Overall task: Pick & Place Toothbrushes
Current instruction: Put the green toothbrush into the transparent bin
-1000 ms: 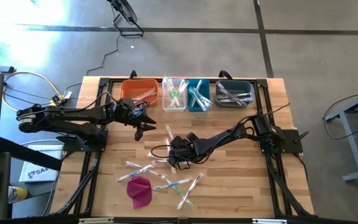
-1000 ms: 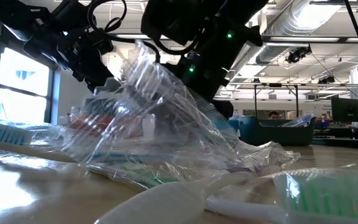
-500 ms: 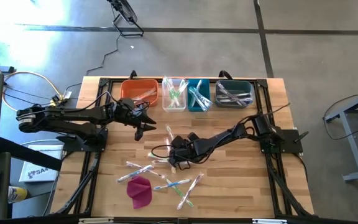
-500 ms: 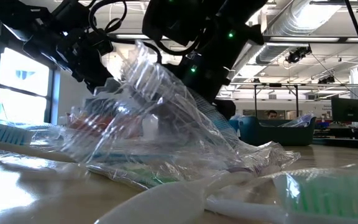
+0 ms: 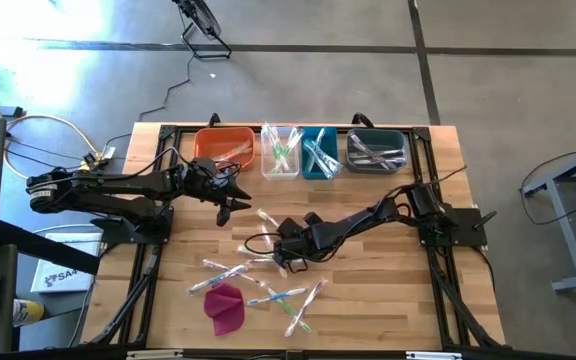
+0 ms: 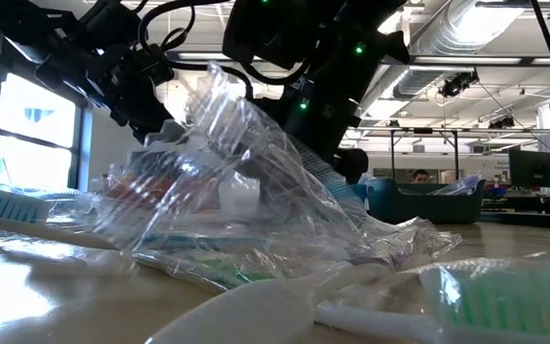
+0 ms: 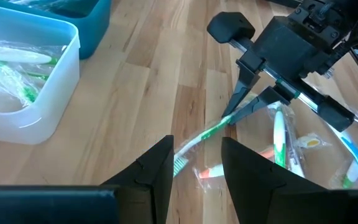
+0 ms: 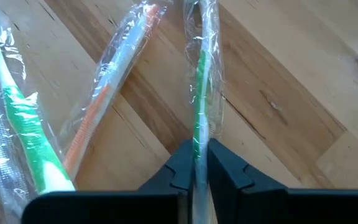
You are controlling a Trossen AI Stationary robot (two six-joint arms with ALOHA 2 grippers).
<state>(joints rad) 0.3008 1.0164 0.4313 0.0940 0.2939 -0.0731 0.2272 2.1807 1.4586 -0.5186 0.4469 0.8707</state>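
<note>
My right gripper (image 5: 284,252) is at mid-table, shut on a green-handled toothbrush (image 7: 204,138) in a clear wrapper. My left gripper (image 5: 230,207) hovers open a little to its far left, holding nothing; its fingers (image 7: 166,174) frame the toothbrush in the left wrist view. More wrapped toothbrushes (image 5: 230,272) lie loose on the wood toward the near edge. An orange-handled one (image 8: 107,93) and a green-and-white one (image 8: 27,124) lie flat beside the held one. Other toothbrushes fill the bins at the far edge. My right gripper pinches the green toothbrush's handle (image 8: 197,140), wrapper and all, between its two fingertips (image 7: 238,112). The fingers slant down from the table's right side, and the toothbrush runs on past the tips roughly in line with them. Its brush-head end (image 7: 180,163) points down toward the wood; I cannot tell whether it touches.
Four bins stand in a row at the far edge: orange (image 5: 225,148), clear (image 5: 280,152), teal (image 5: 319,153), dark grey (image 5: 377,151). A magenta cloth lump (image 5: 225,307) lies near the front left. Crinkled wrappers (image 6: 237,182) crowd the low view.
My right gripper has closed on the green toothbrush without leaving its place, tipping slightly. The toothbrush's free end has shifted a little toward the table's left and shows more in the high view.
</note>
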